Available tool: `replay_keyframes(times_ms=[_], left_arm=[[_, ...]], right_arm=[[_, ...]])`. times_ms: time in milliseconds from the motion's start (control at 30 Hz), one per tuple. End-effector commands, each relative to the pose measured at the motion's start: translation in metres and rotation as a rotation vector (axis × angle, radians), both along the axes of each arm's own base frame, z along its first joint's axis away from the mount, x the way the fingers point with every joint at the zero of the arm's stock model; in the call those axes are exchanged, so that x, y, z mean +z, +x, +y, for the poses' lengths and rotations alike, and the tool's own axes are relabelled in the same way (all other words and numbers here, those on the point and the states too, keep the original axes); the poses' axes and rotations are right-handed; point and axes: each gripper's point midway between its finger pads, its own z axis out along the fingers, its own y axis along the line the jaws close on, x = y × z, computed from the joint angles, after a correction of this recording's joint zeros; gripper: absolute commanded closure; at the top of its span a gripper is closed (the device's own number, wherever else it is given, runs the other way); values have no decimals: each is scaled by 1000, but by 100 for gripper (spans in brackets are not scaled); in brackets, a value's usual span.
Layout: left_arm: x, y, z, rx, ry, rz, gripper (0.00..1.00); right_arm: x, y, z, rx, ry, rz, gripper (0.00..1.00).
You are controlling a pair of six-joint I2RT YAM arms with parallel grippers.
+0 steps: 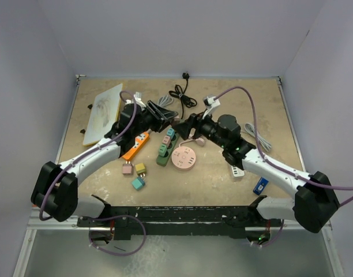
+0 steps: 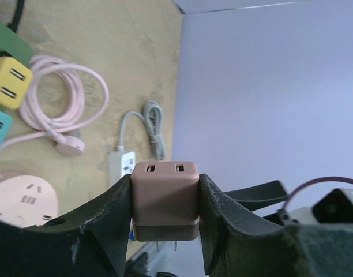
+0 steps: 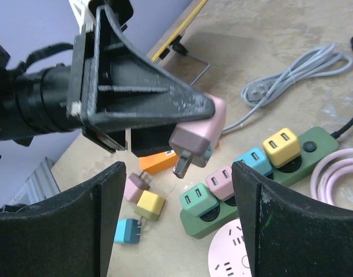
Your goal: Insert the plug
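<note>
Between lilac walls (image 1: 182, 34), a tan tabletop (image 1: 214, 176)

In the middle, the plug (image 3: 199, 130) sits clamped in the left gripper (image 2: 165, 183), up above the strip (image 3: 326, 138), facing the right gripper (image 3: 176, 196). Four adapters (image 3: 222, 182) sit on the strip. The socket (image 1: 184, 157) lies just right of it, three loose adapters (image 1: 141, 168) nearer and to its left, and the board (image 1: 104, 112) at the back left.
</note>
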Motion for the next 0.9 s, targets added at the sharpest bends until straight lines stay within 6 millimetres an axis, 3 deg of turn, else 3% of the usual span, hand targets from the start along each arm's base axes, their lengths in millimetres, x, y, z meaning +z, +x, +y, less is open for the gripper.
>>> replay_keyframes(times_ms=[0,233,367,533,600,700,867], left_arm=[[85,-11,-5,-6,-375,-73,76],[90,-14,7,63,-512,11,77],[107,-14,6,42,-497,-61,77],[123,-19,-8,-93,-272,-324,78],[117,-18,-9,-118,-133,-394,78],[135,-28,-8,-176,-20,-589,79],[161,-46,-4,-262,210,-966,76]], right_arm=[[45,2,16,5,24,-184,25],[63,25,-1,-179,36,-264,28],[76,21,7,-137,51,-293,28],[89,-18,18,51,102,-285,25],[97,-28,8,36,150,-250,23],[107,-39,-10,-6,191,-189,23],[102,-46,-21,-66,222,35,28]])
